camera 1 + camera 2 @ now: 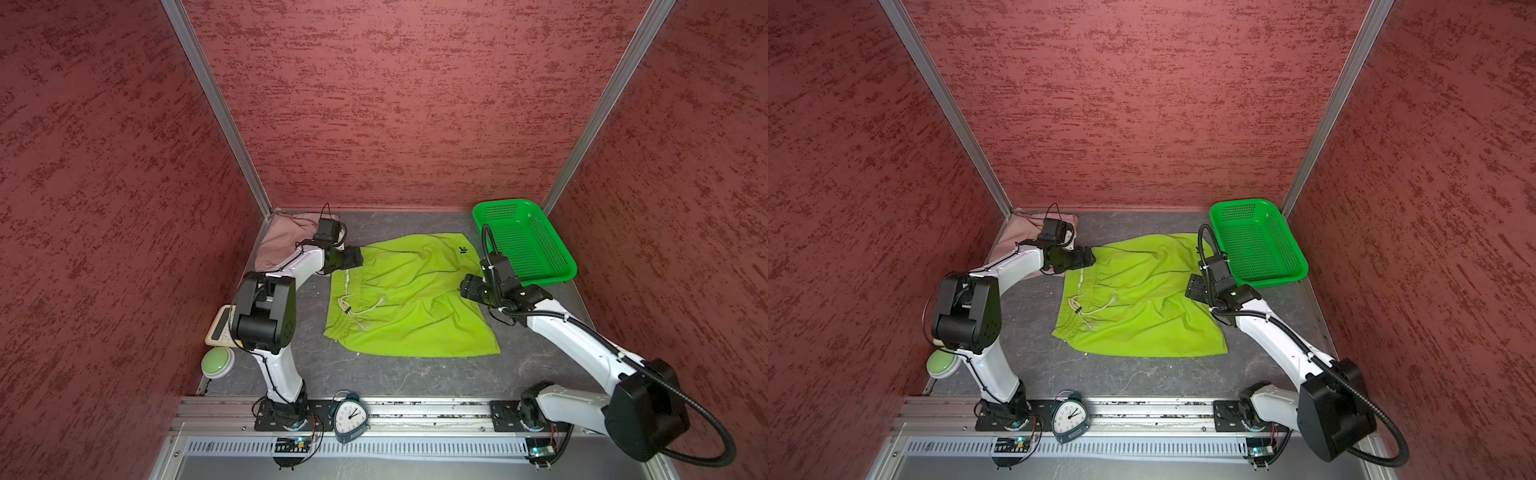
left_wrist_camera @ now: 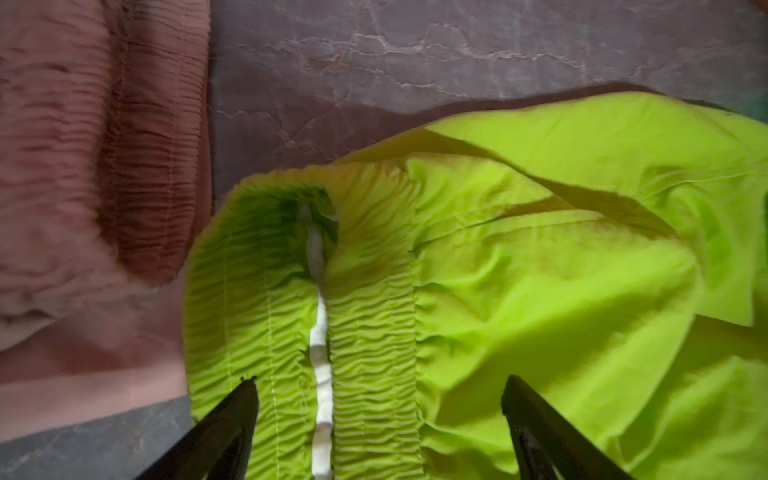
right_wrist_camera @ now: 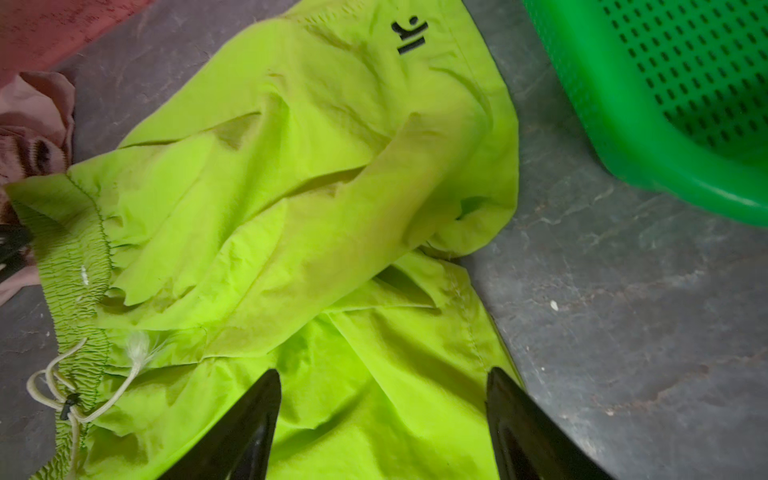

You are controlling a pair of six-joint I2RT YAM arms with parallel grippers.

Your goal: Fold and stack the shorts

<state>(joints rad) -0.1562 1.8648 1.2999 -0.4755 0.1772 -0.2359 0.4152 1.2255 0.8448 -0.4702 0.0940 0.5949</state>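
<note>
Currently: flattening stage, no fold made yet.
Pink shorts (image 1: 282, 241): far-left corner, bunched.
Left gripper (image 2: 379, 380): jaws wide, empty, straddling waistband (image 2: 365, 291).
Lime shorts (image 1: 411, 299): mid-table, spread, rumpled.
Right gripper (image 3: 383, 371): jaws wide, empty, over leg hem (image 3: 469, 328).
Next: likely pinch both ends, fold over.

White arms, black joints
The left arm (image 1: 284, 365) and right arm (image 1: 575, 334) have white links and boxy black joints — thin black wires on the left, a ribbed black hose (image 1: 536, 314) on the right; the left gripper (image 2: 379, 379) ends in pointed black fingers (image 2: 224, 428).
</note>
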